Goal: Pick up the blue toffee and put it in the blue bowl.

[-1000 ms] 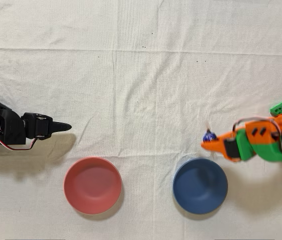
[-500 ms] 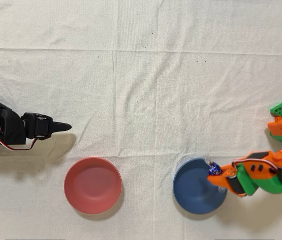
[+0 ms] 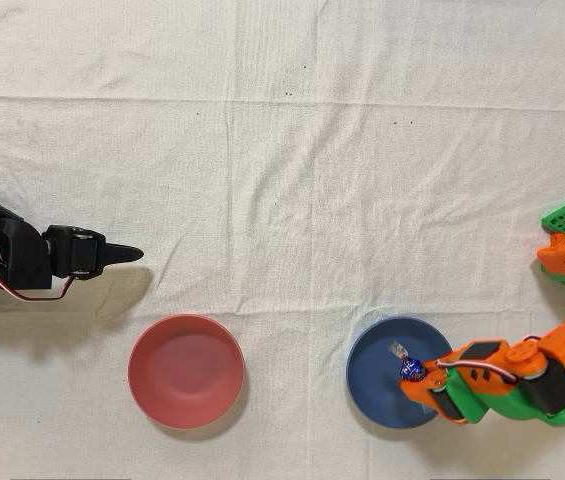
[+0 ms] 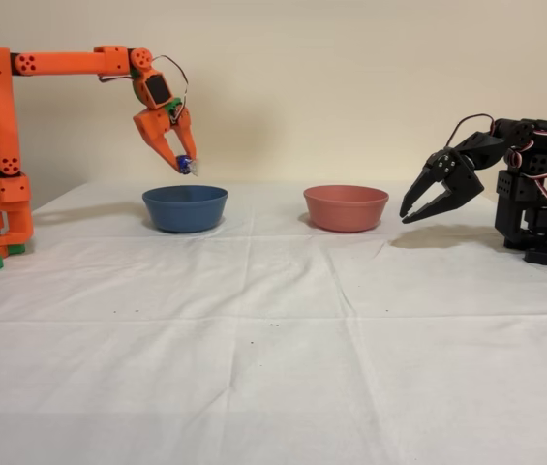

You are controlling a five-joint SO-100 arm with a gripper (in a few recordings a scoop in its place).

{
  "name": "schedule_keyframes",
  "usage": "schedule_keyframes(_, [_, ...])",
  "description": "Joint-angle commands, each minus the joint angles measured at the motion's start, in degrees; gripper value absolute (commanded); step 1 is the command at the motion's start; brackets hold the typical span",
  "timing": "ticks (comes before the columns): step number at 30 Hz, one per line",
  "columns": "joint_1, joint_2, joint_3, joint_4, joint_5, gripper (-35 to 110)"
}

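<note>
White cloth-covered table (image 4: 273, 368), pale wall behind. Orange arm's gripper (image 4: 182, 160) clamped on the blue toffee (image 3: 411, 371), held in the air above the blue bowl (image 4: 185, 207). Pink-red bowl (image 4: 346, 207) beside it.

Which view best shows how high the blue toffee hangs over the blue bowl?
The fixed view: the blue toffee sits pinched at the gripper tips, clearly above the blue bowl. The overhead view shows it over the bowl's interior, not its height.
</note>
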Motion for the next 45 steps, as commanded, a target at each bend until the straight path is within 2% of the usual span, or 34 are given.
schedule_keyframes(1, [-2.02,-0.79,-5.8,-0.35,0.18,7])
schedule_keyframes(5, [-2.55,-2.72,-7.12,-0.35,0.97,11])
schedule_keyframes(11, [-2.64,-3.16,-6.77,0.88,2.64,43])
schedule_keyframes(20, [-0.62,-1.49,-5.36,1.41,2.2,54])
schedule_keyframes(28, [1.41,2.99,-1.23,1.41,0.44,53])
schedule_keyframes(36, [6.33,14.5,8.61,1.05,-1.67,46])
schedule_keyframes(42, [14.41,29.53,20.83,-2.02,-0.88,29])
schedule_keyframes(45, [18.98,37.62,27.51,-3.6,-3.78,22])
